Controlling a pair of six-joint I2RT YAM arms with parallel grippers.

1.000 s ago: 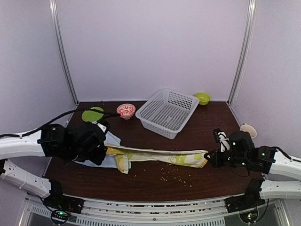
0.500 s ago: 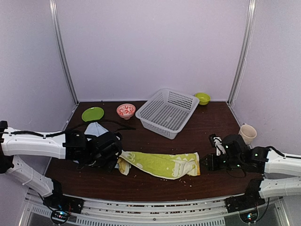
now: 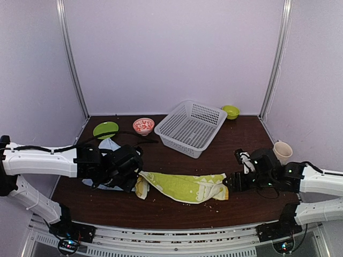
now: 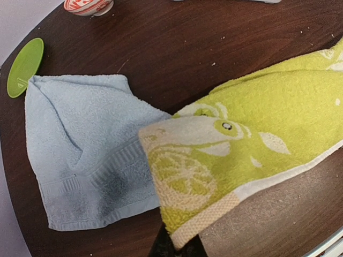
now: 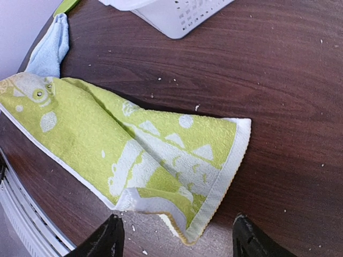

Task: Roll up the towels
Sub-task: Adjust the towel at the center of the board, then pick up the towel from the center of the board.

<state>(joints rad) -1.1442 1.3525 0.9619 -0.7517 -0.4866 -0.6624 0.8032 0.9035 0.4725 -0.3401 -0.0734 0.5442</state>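
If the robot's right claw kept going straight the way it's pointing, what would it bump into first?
The green towel. Its white-edged end lies right ahead of the open right gripper, so it would likely hit that first, though the gripper's height above it is unclear.

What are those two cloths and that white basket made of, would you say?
Lime-green towel: looks like cotton terry, with a nubby looped pile and a printed pattern. Pale blue towel: the same fuzzy terry, with a flat woven band near its hem. White basket: likely moulded plastic, a smooth, rigid grid of holes.
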